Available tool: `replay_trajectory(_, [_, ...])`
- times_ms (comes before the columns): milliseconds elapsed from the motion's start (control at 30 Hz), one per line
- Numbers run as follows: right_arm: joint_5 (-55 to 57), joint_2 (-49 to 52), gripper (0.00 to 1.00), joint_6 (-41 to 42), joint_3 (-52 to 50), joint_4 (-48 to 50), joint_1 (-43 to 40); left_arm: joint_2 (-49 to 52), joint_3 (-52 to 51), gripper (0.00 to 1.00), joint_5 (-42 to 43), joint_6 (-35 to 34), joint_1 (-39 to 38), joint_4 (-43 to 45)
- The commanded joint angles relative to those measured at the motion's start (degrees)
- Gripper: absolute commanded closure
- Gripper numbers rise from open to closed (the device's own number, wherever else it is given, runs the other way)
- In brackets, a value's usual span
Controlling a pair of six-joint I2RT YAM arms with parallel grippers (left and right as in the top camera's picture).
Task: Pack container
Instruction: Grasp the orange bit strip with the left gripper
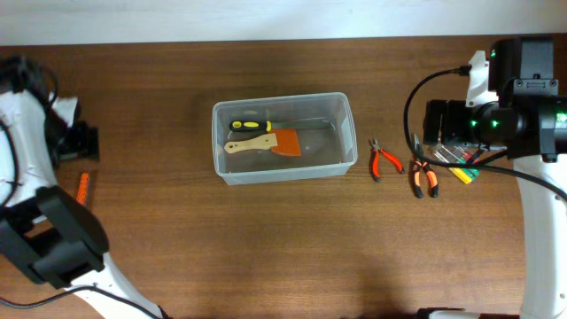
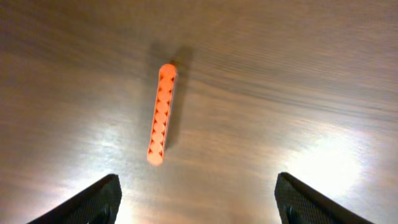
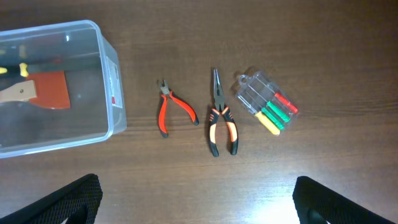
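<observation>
Container mid-tabletop, scraper inside. Left gripper: jaws wide, empty, above orange stick near left edge; stick lies left of jaw centre. Likely best: centre over its middle, descend, pinch across narrow width. Right gripper: wide, empty, over pliers.

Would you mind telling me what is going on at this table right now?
Two arms are packing tools into the container, which already holds a scraper and a screwdriver. The left gripper hangs open over an orange stick; the right gripper, also open, hangs above cutters, pliers and a clear pack beside the container. Neither holds anything.
</observation>
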Motion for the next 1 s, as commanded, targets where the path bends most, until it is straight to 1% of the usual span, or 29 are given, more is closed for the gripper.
replay_trajectory(0, [0.13, 0.09, 0.01, 0.26, 0.02, 0.63, -0.37, -0.28, -6.36, 0.19, 2.32, 4.46, 2.64, 4.35])
replay_trajectory(200, [0.13, 0.09, 0.01, 0.26, 0.02, 0.63, -0.37, 0.74, -16.50, 0.20, 2.05, 9.40, 5.92, 13.53])
replay_trajectory(400, [0.13, 0.09, 0.01, 0.26, 0.02, 0.63, -0.37, 3.69, -20.74, 0.22, 0.87, 11.52, 7.76, 18.99])
replay_trajectory(500, [0.13, 0.09, 0.01, 0.26, 0.02, 0.61, -0.37, 5.20, -21.27, 0.28, 0.83, 14.05, 8.07, 20.04])
replay_trajectory(567, [0.13, 0.09, 0.01, 0.26, 0.02, 0.61, -0.37, 5.77, -21.27, 0.30, 0.85, 14.29, 8.11, 20.41])
replay_trajectory(800, [0.13, 0.09, 0.01, 0.26, 0.02, 0.98, -0.37, 7.45, -21.33, 0.45, 0.85, 17.03, 8.11, 21.33])
replay_trajectory(833, [0.13, 0.09, 0.01, 0.26, 0.02, 0.98, -0.37, 7.45, -21.33, 0.48, 0.83, 17.03, 8.11, 21.33])
replay_trajectory(867, [0.13, 0.09, 0.01, 0.26, 0.02, 1.01, -0.37, 7.45, -21.33, 0.55, 0.83, 17.03, 8.11, 21.33])
replay_trajectory(900, [0.13, 0.09, 0.01, 0.26, 0.02, 1.01, -0.37, 7.45, -21.33, 0.67, 0.83, 17.03, 8.11, 21.29])
replay_trajectory(933, [0.13, 0.09, 0.01, 0.26, 0.02, 1.03, -0.37, 7.45, -21.33, 0.83, 0.85, 17.00, 8.09, 21.24])
replay_trajectory(967, [0.13, 0.09, 0.02, 0.26, 0.02, 1.01, -0.37, 7.45, -21.33, 0.93, 0.85, 17.00, 8.09, 21.09])
